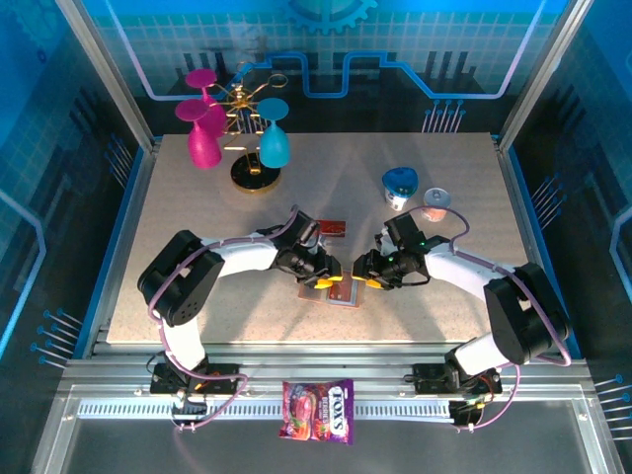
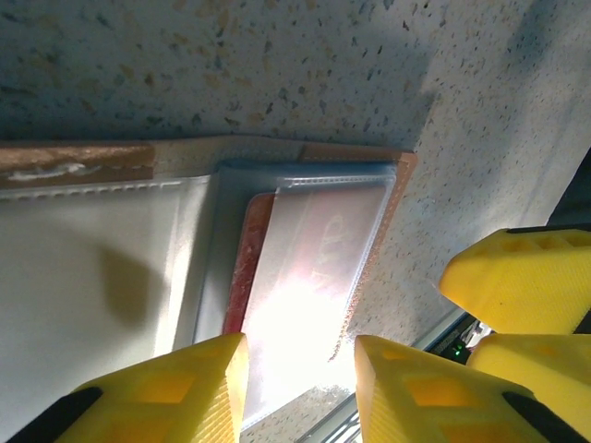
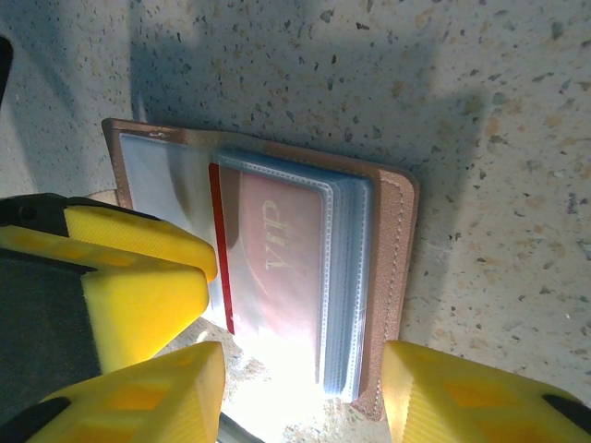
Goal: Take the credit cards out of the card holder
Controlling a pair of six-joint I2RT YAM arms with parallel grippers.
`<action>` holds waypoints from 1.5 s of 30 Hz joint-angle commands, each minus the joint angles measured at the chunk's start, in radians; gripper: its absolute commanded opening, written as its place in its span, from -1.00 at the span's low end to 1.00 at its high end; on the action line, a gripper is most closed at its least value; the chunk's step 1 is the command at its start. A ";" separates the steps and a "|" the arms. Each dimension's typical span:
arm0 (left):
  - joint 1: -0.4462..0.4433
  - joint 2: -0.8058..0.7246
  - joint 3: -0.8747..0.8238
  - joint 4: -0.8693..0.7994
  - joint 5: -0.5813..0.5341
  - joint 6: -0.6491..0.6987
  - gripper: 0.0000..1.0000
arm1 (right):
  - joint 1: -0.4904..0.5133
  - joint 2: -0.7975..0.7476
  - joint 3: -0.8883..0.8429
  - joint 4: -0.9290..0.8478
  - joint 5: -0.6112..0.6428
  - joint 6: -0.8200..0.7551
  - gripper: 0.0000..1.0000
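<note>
We saw one red card (image 1: 333, 227) already out, on the tabletop (image 1: 444, 168) behind the left arm. Holder (image 1: 339, 289) lay open mid-tabletop btwn the arms. Left jaws & right jaws were both apart over it, clamping nothing. VIP card (image 3: 277, 249), reading "VIP", was left in a clear sleeve. Packet (image 1: 318, 410) read "FOX'S".

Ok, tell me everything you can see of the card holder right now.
The card holder lies open and flat on the speckled table. It has a brown leather-like cover with stitched edges and, inside, a stack of clear plastic sleeves. The top sleeve holds a red card lettered VIP in gold. The left gripper and right gripper straddle its end, fingers apart; contact is unclear.
</note>
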 commanded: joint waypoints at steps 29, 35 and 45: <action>-0.006 0.036 0.037 -0.044 0.027 0.051 -0.36 | -0.009 -0.021 -0.001 -0.017 -0.002 -0.014 -0.04; -0.007 0.040 0.038 -0.060 0.019 0.055 -0.35 | -0.009 -0.020 -0.003 -0.014 -0.004 -0.016 -0.04; -0.006 0.007 0.062 -0.203 -0.093 0.131 -0.26 | -0.009 -0.022 -0.002 -0.014 -0.006 -0.016 -0.04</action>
